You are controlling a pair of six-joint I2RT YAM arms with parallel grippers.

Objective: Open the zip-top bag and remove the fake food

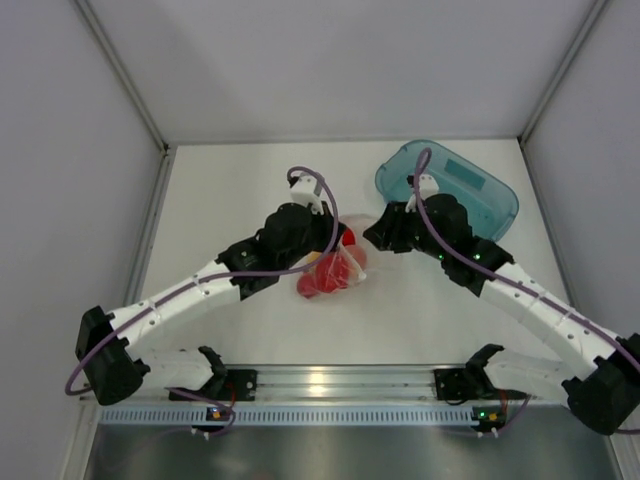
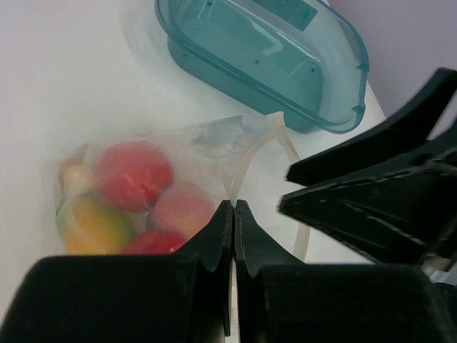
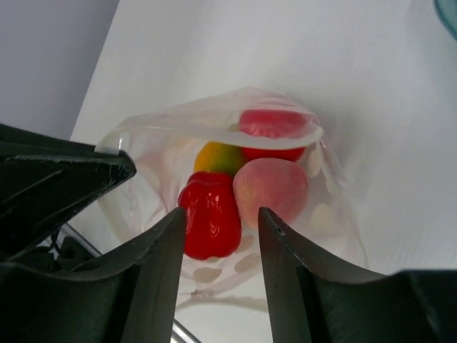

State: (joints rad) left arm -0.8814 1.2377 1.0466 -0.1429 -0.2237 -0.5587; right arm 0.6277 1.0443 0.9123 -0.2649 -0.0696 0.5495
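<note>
The zip-top bag lies mid-table, clear with white dots, its mouth pulled open. The fake food is inside: a red pepper, a pinkish peach, a yellow-green fruit and a red piece. My left gripper is shut on the bag's near lip; it shows in the top view. My right gripper is open and empty, just outside the bag's mouth with the pepper and peach seen between its fingers. Its fingers show to the right in the left wrist view.
A teal translucent oval tub stands at the back right, just behind the right wrist; it also shows in the left wrist view. Grey walls close the table on three sides. A metal rail runs along the near edge.
</note>
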